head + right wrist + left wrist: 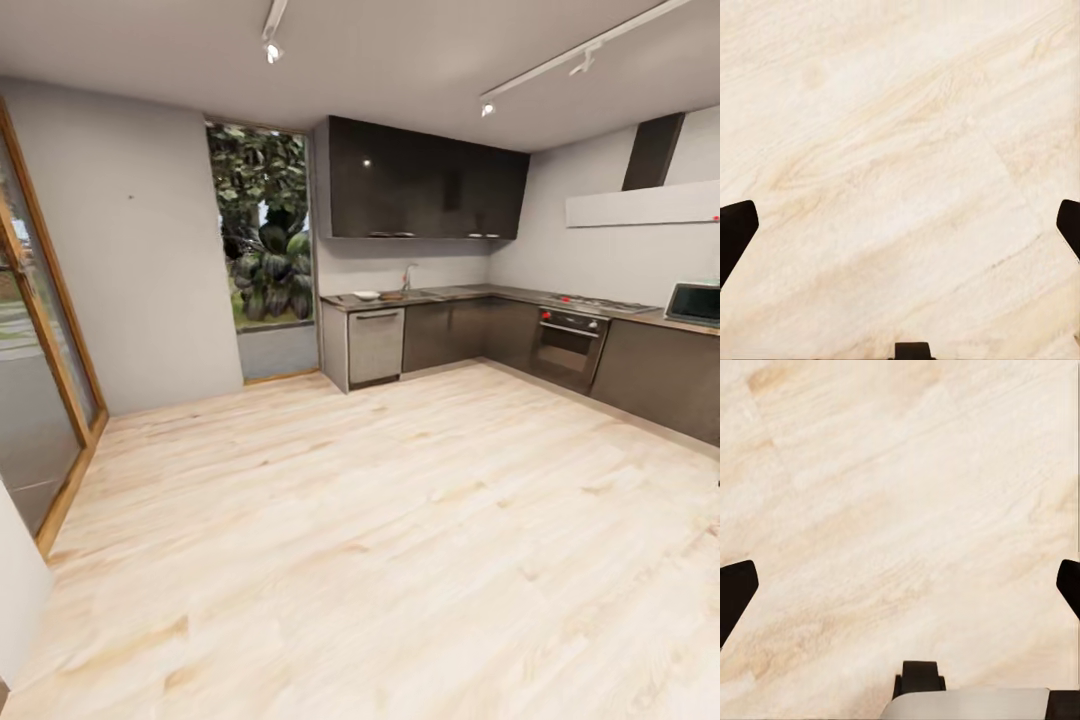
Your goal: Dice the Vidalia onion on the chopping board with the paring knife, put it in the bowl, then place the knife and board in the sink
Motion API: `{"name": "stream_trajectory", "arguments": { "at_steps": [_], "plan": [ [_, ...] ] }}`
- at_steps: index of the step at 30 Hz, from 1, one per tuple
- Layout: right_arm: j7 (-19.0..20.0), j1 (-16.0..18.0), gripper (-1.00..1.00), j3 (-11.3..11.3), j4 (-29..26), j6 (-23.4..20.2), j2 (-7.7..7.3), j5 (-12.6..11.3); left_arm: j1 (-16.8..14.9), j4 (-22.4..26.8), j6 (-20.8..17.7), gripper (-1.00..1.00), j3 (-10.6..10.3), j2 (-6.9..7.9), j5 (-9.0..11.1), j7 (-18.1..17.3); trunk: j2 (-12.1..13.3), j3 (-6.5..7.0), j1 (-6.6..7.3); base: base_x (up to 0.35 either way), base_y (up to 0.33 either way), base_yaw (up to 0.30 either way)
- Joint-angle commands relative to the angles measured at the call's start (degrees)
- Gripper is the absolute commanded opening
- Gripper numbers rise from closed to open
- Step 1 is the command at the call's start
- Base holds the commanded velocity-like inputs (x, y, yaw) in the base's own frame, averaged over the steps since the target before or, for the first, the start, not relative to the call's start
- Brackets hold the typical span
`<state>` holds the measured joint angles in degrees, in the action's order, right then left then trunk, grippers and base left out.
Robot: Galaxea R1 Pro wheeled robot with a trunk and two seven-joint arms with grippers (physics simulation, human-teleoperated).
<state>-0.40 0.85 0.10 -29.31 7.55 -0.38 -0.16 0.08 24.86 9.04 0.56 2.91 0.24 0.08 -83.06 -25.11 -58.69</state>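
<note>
Across the room, the sink sits in the countertop, bowl beside it | both your grippers hang spread, empty, over floor | risk: arriving skewed, base clipping cabinets

Floor is pale blond wood planks with tan grain streaks, same look up close in both wrist views. Walls are plain light grey. Upper cabinets are glossy near-black, lower cabinet fronts dark grey-brown, and the surface on top is dark grey. Dishwasher is brushed silver. Oven is dark with red knobs. The bowl is white. Window shows deep green leaves. Sliding door frame is warm orange-brown wood.
</note>
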Motion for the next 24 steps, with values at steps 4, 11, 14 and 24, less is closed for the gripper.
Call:
{"name": "stream_trajectory", "arguments": {
  "at_steps": [4,11,14,24],
  "plan": [
    [-0.04,0.03,1.00,0.12,0.04,0.23,0.08,0.01,0.01,0.02,0.10,1.00,0.05,-0.01,0.02,0.01,-0.02,-0.03,-0.03,0.324,-0.087,-0.017],
    [-0.01,0.03,1.00,0.24,-0.03,0.26,0.12,0.15,0.01,0.05,0.10,1.00,0.05,0.00,0.02,0.01,-0.02,-0.02,-0.03,0.324,-0.087,-0.002],
    [0.00,0.03,1.00,0.25,-0.03,0.27,0.12,0.17,0.01,0.03,0.10,1.00,0.05,0.01,0.02,0.01,-0.02,-0.02,-0.03,0.324,-0.087,0.000],
    [0.06,0.02,1.00,0.19,-0.02,0.27,0.10,0.17,0.01,0.10,0.10,1.00,0.05,0.03,0.02,0.01,-0.02,-0.02,-0.03,0.324,-0.097,0.000]
  ]
}}
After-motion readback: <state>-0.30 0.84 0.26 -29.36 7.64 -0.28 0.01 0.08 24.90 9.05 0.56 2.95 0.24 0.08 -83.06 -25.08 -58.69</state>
